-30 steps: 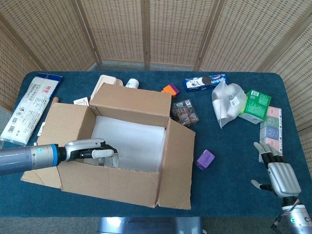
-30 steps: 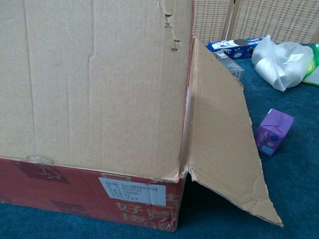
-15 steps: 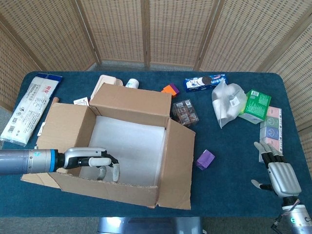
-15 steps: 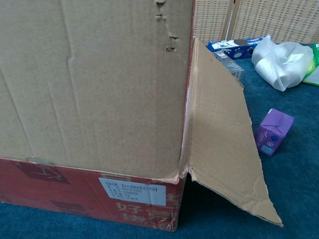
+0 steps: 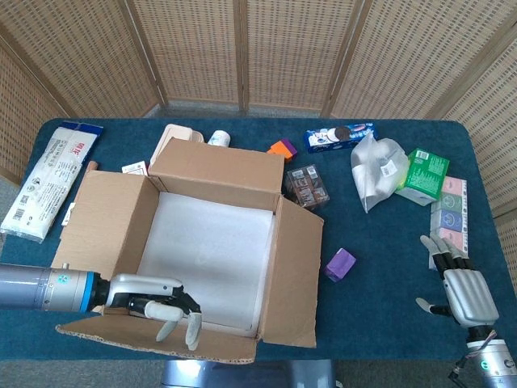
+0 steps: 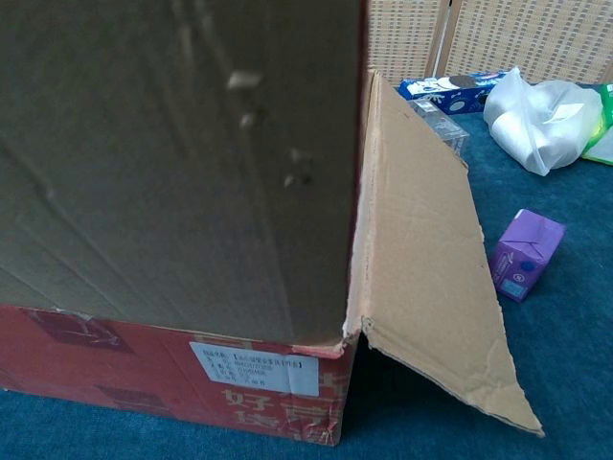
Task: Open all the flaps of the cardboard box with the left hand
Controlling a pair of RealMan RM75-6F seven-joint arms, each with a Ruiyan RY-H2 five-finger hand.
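Left robot hand (image 5: 166, 308): lower left of the head view, lying on the near flap (image 5: 153, 338); fingers loosely spread and draped over its top face, pressing it outward, clasping nothing.
Near flap: hangs over the front wall toward the camera; in the chest view its shaded underside (image 6: 172, 153) fills the upper left of the frame.
Cardboard box (image 5: 206, 242): centre left of the blue counter (image 5: 380, 315), top open, pale lining showing; red printed base with a white label (image 6: 254, 366) in the chest view.
Flap count: four. Near one under the hand; left flap (image 5: 101, 212) and right flap (image 5: 295, 267) splayed outward; far flap (image 5: 218, 166) looks close to upright, so probably the least open.
Right robot hand (image 5: 460, 287): lower right of the head view, fingers spread, holding nothing, resting low over the counter.
Risk, judged: the fingers could slide off the near flap's edge, letting it spring back up; a hard push might also shift the box toward the counter's front edge.
Risk, far flap: folding it back could knock the items just behind it.
Purple cartons: one (image 5: 340, 264), right of the box.
Clear boxes of dark sweets: one (image 5: 308, 187).
White plastic bags: one (image 5: 376, 168).
Cookie packs: one (image 5: 338, 136), upper centre.
Long white packets: one (image 5: 50, 178), upper left.
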